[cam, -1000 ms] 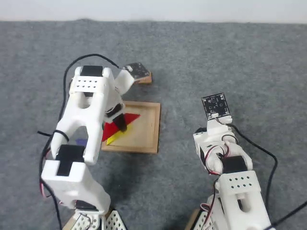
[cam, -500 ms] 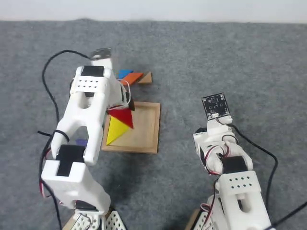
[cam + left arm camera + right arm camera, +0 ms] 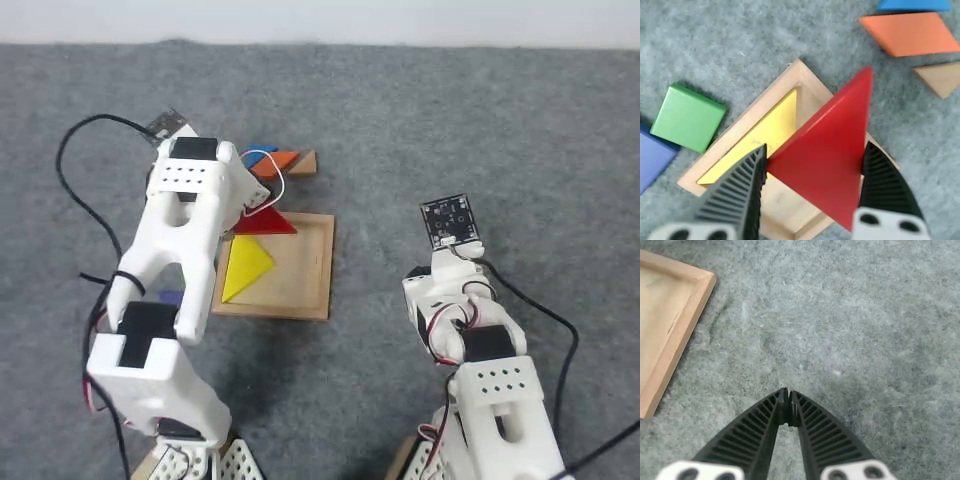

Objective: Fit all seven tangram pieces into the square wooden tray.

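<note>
1 tray (image 3: 325, 262), 1 red triangle (image 3: 829, 159), 1 yellow triangle (image 3: 243, 268)

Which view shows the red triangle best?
Left wrist view: the red triangle shows nearly whole, held in the left gripper over the tray. The high view shows it partly under that arm. The right wrist view takes in a tray corner.

Red triangle (image 3: 827, 155), yellow triangle (image 3: 757, 142), green square (image 3: 687, 117), orange parallelogram (image 3: 910, 32), perhaps violet-blue piece (image 3: 650, 155), grey mat (image 3: 740, 40)
</note>
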Robot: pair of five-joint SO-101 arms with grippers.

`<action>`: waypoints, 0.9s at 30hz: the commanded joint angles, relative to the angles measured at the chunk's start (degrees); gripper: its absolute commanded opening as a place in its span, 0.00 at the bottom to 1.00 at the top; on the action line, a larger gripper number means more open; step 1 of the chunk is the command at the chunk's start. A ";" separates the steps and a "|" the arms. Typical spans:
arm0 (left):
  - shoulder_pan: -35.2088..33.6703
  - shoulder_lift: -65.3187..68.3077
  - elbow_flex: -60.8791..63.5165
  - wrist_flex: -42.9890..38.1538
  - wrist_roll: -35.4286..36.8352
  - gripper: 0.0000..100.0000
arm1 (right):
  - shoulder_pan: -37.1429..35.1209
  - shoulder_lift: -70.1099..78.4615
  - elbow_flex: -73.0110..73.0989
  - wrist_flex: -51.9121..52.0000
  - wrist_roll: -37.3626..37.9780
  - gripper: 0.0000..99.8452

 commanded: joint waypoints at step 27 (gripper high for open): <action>11.43 -0.79 5.58 -4.22 29.19 0.01 | -4.26 -1.80 6.51 -21.23 0.26 0.01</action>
